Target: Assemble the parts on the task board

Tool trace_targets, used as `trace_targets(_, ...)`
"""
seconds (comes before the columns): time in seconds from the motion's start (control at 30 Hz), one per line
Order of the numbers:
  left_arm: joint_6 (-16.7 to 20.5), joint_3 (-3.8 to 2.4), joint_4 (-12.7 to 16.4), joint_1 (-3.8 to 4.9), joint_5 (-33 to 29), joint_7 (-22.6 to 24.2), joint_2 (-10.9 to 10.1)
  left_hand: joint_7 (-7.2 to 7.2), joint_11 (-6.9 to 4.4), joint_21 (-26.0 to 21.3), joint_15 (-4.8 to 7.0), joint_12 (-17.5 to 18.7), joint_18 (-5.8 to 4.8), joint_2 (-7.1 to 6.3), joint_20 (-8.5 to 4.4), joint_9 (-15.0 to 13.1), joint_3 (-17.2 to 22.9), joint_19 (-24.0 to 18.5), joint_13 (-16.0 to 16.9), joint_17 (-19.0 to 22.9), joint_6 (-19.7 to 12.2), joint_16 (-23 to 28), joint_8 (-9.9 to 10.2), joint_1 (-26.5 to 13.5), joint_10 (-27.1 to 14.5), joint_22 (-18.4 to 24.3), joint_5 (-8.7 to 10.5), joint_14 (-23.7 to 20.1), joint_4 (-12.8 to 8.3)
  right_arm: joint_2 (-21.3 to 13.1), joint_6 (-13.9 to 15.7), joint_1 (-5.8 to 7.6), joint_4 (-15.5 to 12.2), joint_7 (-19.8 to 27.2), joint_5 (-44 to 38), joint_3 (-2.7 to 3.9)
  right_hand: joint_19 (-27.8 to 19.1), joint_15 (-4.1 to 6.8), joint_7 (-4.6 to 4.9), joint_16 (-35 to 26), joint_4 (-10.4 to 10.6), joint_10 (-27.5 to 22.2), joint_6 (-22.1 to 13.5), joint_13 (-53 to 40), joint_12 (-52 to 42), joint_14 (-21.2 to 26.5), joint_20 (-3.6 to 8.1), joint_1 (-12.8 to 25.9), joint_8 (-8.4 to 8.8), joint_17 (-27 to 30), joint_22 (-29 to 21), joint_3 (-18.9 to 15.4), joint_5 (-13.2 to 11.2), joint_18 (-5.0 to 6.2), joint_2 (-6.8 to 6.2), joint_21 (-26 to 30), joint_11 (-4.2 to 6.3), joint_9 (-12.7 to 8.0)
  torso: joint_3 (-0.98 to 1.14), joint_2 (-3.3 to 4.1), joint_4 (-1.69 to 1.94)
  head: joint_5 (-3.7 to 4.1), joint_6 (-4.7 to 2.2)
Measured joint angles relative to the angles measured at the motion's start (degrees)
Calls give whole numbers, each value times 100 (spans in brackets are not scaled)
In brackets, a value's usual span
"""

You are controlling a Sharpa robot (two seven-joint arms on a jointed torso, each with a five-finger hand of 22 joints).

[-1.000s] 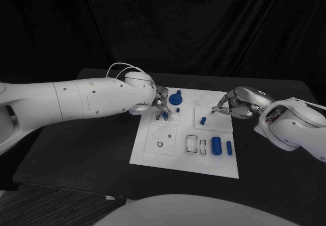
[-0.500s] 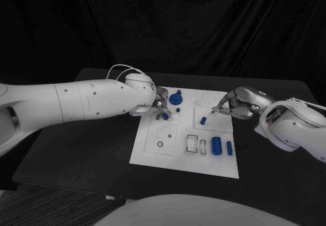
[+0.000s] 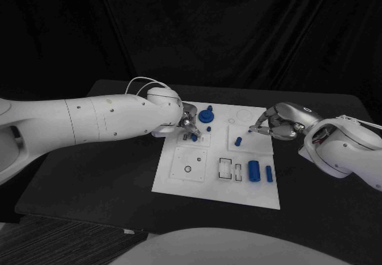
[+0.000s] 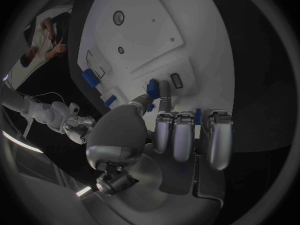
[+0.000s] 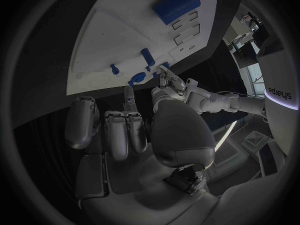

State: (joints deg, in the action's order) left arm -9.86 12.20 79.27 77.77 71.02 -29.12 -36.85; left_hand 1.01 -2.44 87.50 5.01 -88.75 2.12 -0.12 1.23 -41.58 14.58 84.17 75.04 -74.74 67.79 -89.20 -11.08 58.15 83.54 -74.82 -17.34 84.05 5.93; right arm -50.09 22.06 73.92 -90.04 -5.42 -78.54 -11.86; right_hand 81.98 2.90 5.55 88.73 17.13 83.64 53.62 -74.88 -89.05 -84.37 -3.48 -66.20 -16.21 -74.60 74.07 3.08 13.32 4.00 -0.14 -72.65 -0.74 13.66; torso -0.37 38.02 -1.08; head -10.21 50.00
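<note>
We're seeing the left hand (image 3: pixel 187 122) pinching a small blue part (image 3: pixel 194 136) at the upper-left section of the task board (image 3: pixel 179 182), frame centre. Right hand (image 3: pixel 275 126) is hovering over the board's upper-right edge, fingers curled in; can't tell whether it's holding anything. Blue cylinder (image 3: pixel 253 170) is lying lower right.

Left arm reaches in, left hand (image 3: pixel 187 122) with fingers curled down, thumb and fingertip (image 4: pixel 164 105) pinching a small blue part (image 4: pixel 152 88). Right arm bent at the wrist; right hand (image 3: pixel 275 123) fingers curled in, one fingertip (image 5: pixel 129 95) extended forward, holding nothing
</note>
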Motion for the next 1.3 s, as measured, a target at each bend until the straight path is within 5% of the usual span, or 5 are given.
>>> trace_targets(0.07,0,1,-2,-2,0,-3,4,0,0,0,0,0,0,-9,0,0,0,0,0,0,0,0,0,-9,0,0,117,0,1,0,-4,-1,1,-3,0,0,0,0,0,0,0,0,0,0,0,0,0,0,1,0,0,0,0,0,0,0,0,0,0,0,0,-2,0)
trace_targets(0.67,38,1,1,-8,0,-9,-22,-9,0,0,0,0,0,-9,0,-1,23,0,0,0,12,0,1,-88,0,0,117,0,23,-3,-32,-12,16,-20,0,0,0,0,0,0,0,0,0,0,0,0,0,0,1,0,0,0,131,0,0,0,0,2,0,-1,0,-2,0)
trace_targets(0.73,41,1,3,-8,0,-9,-25,-9,0,0,0,0,0,-20,0,-35,23,0,0,0,11,0,67,-198,0,0,293,0,25,-1,-35,-13,18,-22,0,0,0,0,0,0,0,0,0,0,0,0,0,0,1,0,0,0,131,0,0,0,0,2,0,-1,0,-2,0)
trace_targets(0.83,46,1,4,-9,0,-8,-30,11,9,0,0,0,0,-18,0,-37,74,0,0,0,116,0,67,-348,8,0,523,0,232,0,-40,-14,21,-25,0,0,0,0,0,0,0,0,0,0,0,0,0,0,0,0,0,0,131,0,0,0,0,3,0,-1,0,-2,0)
trace_targets(1.3,77,1,3,-9,0,3,-44,13,10,0,0,0,0,20,1,-109,-323,0,0,0,113,0,133,-567,8,0,720,0,653,4,-71,-19,32,-44,0,0,0,0,0,0,0,0,-1,0,0,0,0,0,0,0,0,0,131,0,0,66,-1,5,-1,0,-2,-7,0)
